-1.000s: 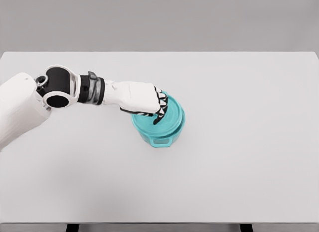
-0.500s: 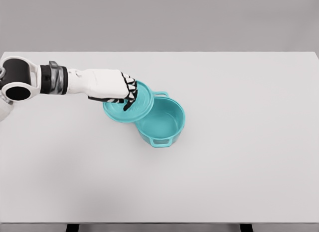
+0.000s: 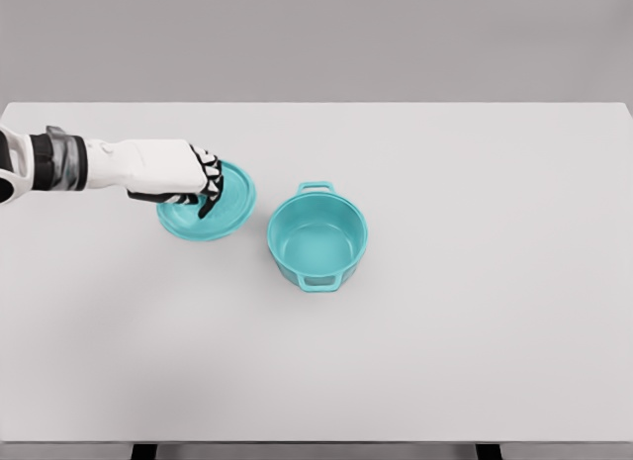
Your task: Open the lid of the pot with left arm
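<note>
Left robot hand [image 3: 183,178] is clamped on the teal lid [image 3: 220,205], just left of the open pot [image 3: 317,240] over the counter [image 3: 475,331], so letting go too high could make it clatter or roll away.

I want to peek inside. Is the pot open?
Open. The pot shows its bare inside; the left hand holds the lid beside it.
</note>
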### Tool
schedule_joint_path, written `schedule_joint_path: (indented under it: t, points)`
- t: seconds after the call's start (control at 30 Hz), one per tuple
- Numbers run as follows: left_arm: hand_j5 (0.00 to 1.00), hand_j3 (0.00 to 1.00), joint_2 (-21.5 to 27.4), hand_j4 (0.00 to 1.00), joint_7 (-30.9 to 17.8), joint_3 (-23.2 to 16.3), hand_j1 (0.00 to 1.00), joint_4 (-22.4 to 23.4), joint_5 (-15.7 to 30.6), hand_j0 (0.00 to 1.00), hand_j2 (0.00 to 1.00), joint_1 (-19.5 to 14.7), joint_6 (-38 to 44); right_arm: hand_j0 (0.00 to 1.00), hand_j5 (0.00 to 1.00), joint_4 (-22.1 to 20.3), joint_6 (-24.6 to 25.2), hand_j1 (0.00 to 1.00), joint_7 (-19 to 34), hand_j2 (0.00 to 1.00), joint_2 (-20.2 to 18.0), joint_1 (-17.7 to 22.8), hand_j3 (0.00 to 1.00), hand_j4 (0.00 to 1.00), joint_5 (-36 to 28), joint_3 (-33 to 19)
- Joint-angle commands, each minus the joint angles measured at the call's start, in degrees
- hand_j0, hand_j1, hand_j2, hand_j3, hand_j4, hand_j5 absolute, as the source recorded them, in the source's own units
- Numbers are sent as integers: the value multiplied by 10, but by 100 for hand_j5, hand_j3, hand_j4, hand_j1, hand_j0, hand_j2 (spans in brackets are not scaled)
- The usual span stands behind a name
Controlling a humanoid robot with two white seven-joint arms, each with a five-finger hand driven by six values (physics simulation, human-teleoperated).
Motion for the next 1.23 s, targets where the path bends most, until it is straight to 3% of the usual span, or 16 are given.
schedule_joint_path:
  t: [0.0, 0.17, 0.23, 0.27, 0.3, 0.37, 0.47, 0.73, 0.83, 0.93, 1.2]
  points:
    - [35, 35, 3, 35, -1, 3, 35, 10, 2, 35, 35, 3, 2, 100, 100, 0, 0, 100, 0, 100, 0, 0, 100, 100, 0, 0]
    - [38, 38, 3, 38, -1, 2, 38, 10, 3, 38, 38, 4, 2, 100, 100, 0, 0, 100, 0, 100, 0, -1, 100, 100, 0, 0]
    - [45, 45, 3, 45, -1, 2, 45, 10, 4, 45, 45, 6, 2, 100, 100, -1, 0, 100, 0, 100, 0, 0, 100, 100, 0, 0]
    - [51, 51, 3, 51, -1, 2, 51, 10, 4, 51, 51, 8, 2, 100, 100, 0, 0, 100, 0, 100, 0, -1, 100, 100, 0, 0]
    - [66, 66, 3, 66, -1, 2, 66, 11, 4, 66, 66, 8, 2, 100, 100, 0, 0, 100, 0, 100, 0, -1, 100, 100, 0, 0]
    - [85, 85, 3, 85, -1, 2, 85, 11, 6, 85, 85, 8, 2, 100, 100, -1, 0, 100, 0, 100, 0, 0, 100, 100, 0, 0]
    - [98, 98, 2, 98, -1, 2, 98, 11, 6, 98, 98, 9, 2, 100, 100, 0, -1, 100, 0, 100, 0, 0, 100, 100, 0, 1]
    - [100, 100, 4, 100, 2, 3, 100, 11, 9, 100, 100, 9, 2, 100, 100, 0, 0, 100, 0, 100, 0, -1, 100, 100, 0, 0]
    - [100, 100, 3, 100, 3, 1, 100, 91, 18, 100, 100, 9, 2, 100, 100, -1, 0, 100, 0, 100, 0, -1, 100, 100, 0, 0]
    - [100, 100, -1, 100, 2, 3, 100, 199, 98, 100, 100, 9, 2, 100, 100, -1, 0, 100, 0, 100, 0, 0, 100, 100, 0, 0]
    - [100, 100, 0, 100, 0, 7, 100, 214, 99, 100, 100, 8, 2, 100, 100, 0, 0, 100, 0, 100, 0, 0, 100, 100, 0, 0]
